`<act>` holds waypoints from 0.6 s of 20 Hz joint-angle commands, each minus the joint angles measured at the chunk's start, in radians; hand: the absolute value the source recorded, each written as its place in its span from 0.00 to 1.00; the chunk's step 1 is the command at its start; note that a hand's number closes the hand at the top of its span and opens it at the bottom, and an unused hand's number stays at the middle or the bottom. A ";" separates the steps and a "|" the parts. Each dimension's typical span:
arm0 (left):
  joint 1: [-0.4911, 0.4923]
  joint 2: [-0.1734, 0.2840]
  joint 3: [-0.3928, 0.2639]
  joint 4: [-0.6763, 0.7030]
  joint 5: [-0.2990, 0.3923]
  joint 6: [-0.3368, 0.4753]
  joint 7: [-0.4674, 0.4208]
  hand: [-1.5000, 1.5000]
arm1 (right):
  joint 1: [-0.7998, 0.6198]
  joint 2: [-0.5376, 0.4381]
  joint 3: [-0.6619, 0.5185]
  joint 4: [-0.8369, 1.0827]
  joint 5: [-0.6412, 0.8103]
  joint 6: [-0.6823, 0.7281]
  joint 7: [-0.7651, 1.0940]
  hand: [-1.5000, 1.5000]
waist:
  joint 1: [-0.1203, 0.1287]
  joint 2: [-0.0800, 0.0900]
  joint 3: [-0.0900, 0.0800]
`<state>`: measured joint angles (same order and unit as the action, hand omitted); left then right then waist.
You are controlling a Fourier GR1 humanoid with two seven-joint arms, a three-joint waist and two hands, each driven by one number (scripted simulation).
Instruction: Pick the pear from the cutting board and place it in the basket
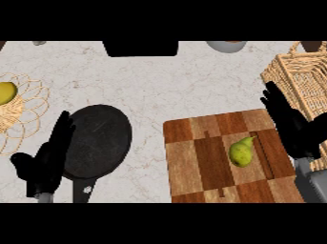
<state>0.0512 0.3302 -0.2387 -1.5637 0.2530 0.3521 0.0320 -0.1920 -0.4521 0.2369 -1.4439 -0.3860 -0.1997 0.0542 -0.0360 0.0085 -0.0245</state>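
Step judged as pre-grasp; nothing is held yet. Nearest, the left hand (pixel 45 159) is seen at lower left, fingers straight and empty, over the edge of a black pan (pixel 99 140), resting. The right hand (pixel 296 128) is held open, fingers extended, empty, just right of the pear (pixel 242 151), which lies on the cutting board (pixel 194 157). Next, the right hand must be brought over the pear and closed round it. Farther right, the basket (pixel 310 81) is cut off by the edge. At far left a wire trivet (pixel 21 116) with a yellow fruit (pixel 2 93) is seen. Objects along the far edge are cropped and cannot be identified.
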 commanded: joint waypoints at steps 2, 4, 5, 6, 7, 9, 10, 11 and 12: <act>-0.093 0.078 0.052 0.028 0.002 -0.051 0.061 0.50 | 0.121 0.057 -0.123 0.050 -0.097 0.045 -0.200 1.00 | 0.009 -0.006 0.027; -0.091 0.130 0.061 0.055 -0.044 -0.036 0.068 0.50 | 0.162 0.129 -0.206 0.056 -0.198 0.064 -0.299 1.00 | -0.014 -0.005 0.032; -0.076 0.127 0.034 0.045 -0.063 -0.034 0.064 0.50 | 0.178 0.121 -0.276 0.084 -0.284 0.136 -0.325 1.00 | -0.025 -0.004 0.036; -0.087 0.173 0.068 0.049 -0.057 -0.047 0.083 0.50 | 0.167 0.139 -0.333 0.082 -0.345 0.155 -0.346 1.00 | -0.030 -0.005 0.038; -0.105 0.136 0.032 0.073 -0.057 -0.048 0.105 0.50 | 0.102 0.087 -0.239 -0.048 -0.111 0.153 -0.556 1.00 | -0.049 -0.016 0.033; -0.130 0.134 0.011 0.059 -0.058 -0.064 0.133 0.50 | 0.092 0.270 -0.249 -0.058 -0.225 0.163 -0.645 1.00 | -0.014 -0.011 0.033; -0.146 0.137 0.009 0.084 -0.068 -0.072 0.135 0.50 | 0.128 0.311 -0.201 -0.063 -0.098 0.050 -0.716 0.00 | 0.000 -0.008 0.027; -0.149 0.139 0.010 0.095 -0.063 -0.106 0.105 0.50 | 0.125 0.302 -0.204 -0.016 -0.028 -0.008 -0.744 0.00 | 0.020 -0.006 0.025; -0.175 0.133 0.005 0.100 -0.071 -0.098 0.136 0.50 | 0.117 0.322 -0.215 -0.043 -0.007 -0.103 -0.729 0.00 | 0.017 -0.008 0.024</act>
<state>-0.0746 0.4581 -0.2211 -1.4911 0.1970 0.2792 0.1397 -0.0771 -0.2187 0.0233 -1.4662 -0.4943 -0.1573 -0.5331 -0.0370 0.0003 0.0029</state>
